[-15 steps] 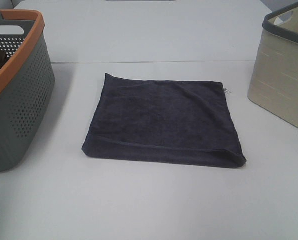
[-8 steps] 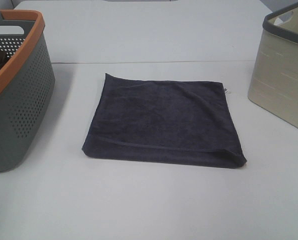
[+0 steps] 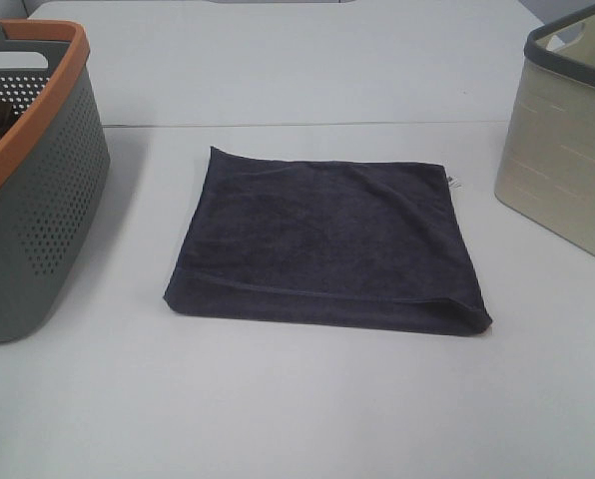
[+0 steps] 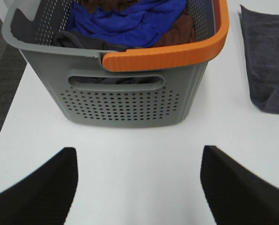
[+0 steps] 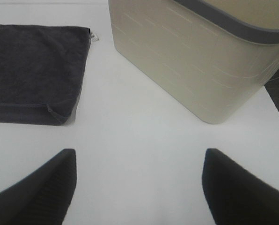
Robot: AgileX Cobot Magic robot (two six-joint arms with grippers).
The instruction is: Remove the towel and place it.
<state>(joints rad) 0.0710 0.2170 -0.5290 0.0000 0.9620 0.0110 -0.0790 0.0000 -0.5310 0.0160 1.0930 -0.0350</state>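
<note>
Left wrist alone shows blue cloth (image 4: 130, 21).

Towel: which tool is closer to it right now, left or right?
Right, as best I can judge. The right tool faces the table beside the towel, near its tag corner. The left tool is farther, fronting the grey basket.

Towel (image 3: 325, 242) lying flat at the middle of the table (image 3: 297, 419), perforated basket (image 3: 38, 200) to its left holding bunched cloths (image 4: 130, 21), second basket (image 3: 567, 140) to its right, both baskets apart from the towel
</note>
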